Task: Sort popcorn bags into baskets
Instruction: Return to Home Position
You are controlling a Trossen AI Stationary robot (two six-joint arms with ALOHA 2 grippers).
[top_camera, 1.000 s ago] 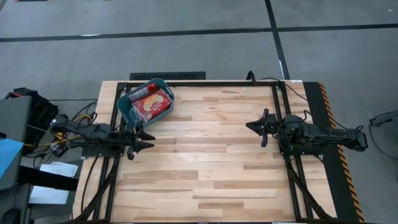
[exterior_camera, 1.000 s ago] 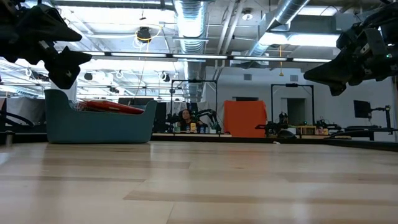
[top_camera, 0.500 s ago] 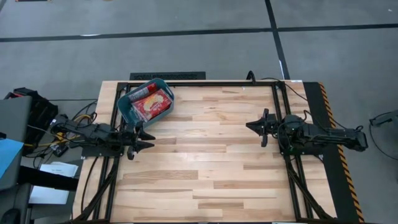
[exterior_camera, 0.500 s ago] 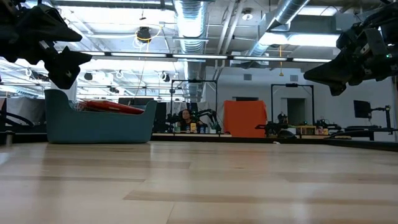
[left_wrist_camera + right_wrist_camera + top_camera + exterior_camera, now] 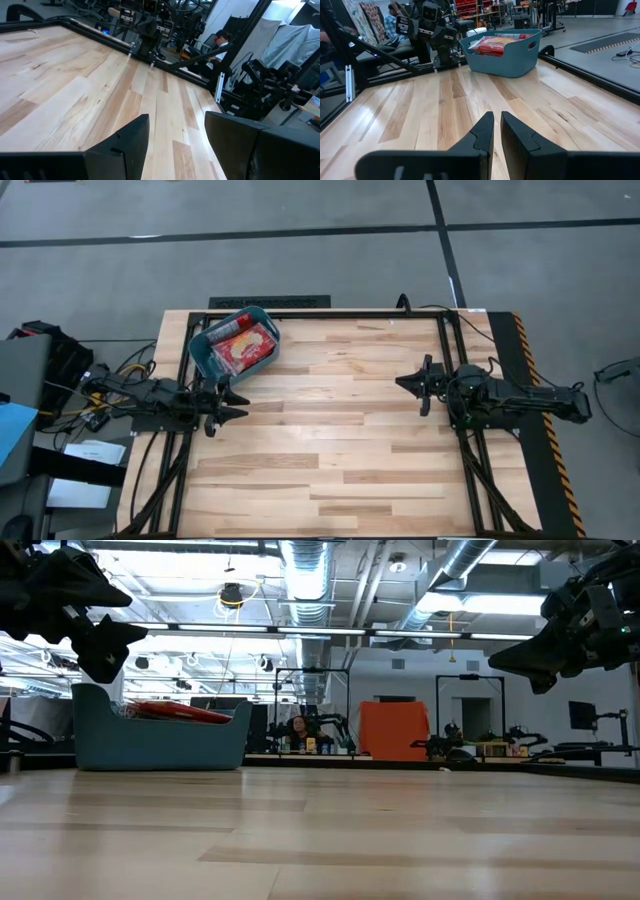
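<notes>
The left hand [image 5: 176,117] hangs released, fingers partly open, over the left edge of the surface [image 5: 340,450], just beside the teal bin [image 5: 203,358]. The right hand [image 5: 497,115] is clenched on nothing over the right side, well apart. Red popcorn bags [image 5: 243,346] lie piled inside the bin.

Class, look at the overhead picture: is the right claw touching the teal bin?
Apart. The high view shows the right claw on the right side, the teal bin across at the left side, and a wide stretch of bare table between them.
</notes>
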